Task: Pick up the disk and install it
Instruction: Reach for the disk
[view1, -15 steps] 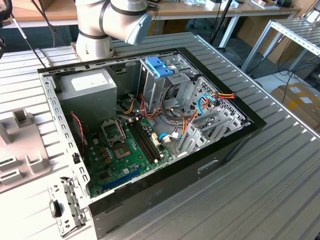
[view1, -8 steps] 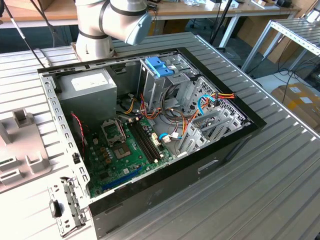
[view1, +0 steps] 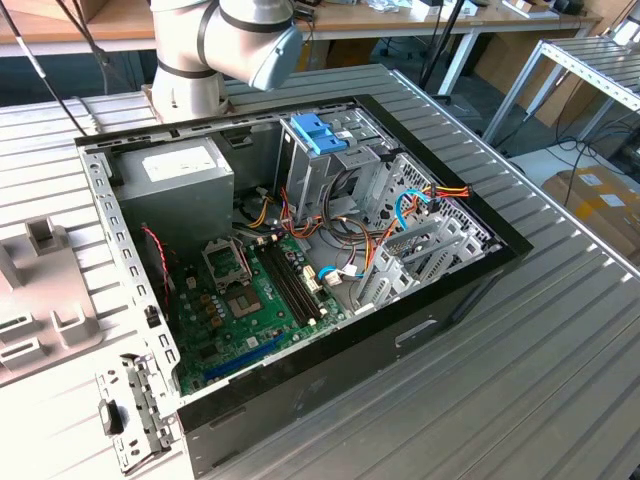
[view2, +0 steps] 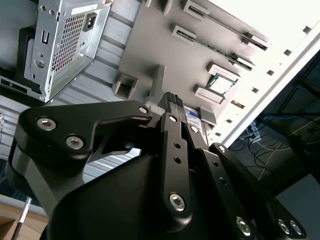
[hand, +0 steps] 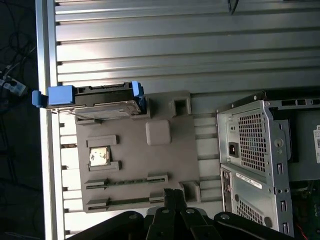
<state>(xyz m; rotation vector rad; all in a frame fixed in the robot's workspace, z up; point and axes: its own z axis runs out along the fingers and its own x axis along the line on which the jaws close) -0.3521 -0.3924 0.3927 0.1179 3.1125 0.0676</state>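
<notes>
The disk (hand: 92, 100) stands on its long edge along one border of the grey holder tray (hand: 130, 165), seen edge-on in the first wrist view. It is a thin dark body with a silvery face. Blue plastic rails cap both ends, and one rail juts past the tray's side.

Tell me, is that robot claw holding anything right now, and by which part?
Nothing is held. The gripper is empty; the disk stands apart from it, at the grey tray's far edge.

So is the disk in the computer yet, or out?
Out: the disk stands on edge in the grey tray, outside the computer case.
</notes>
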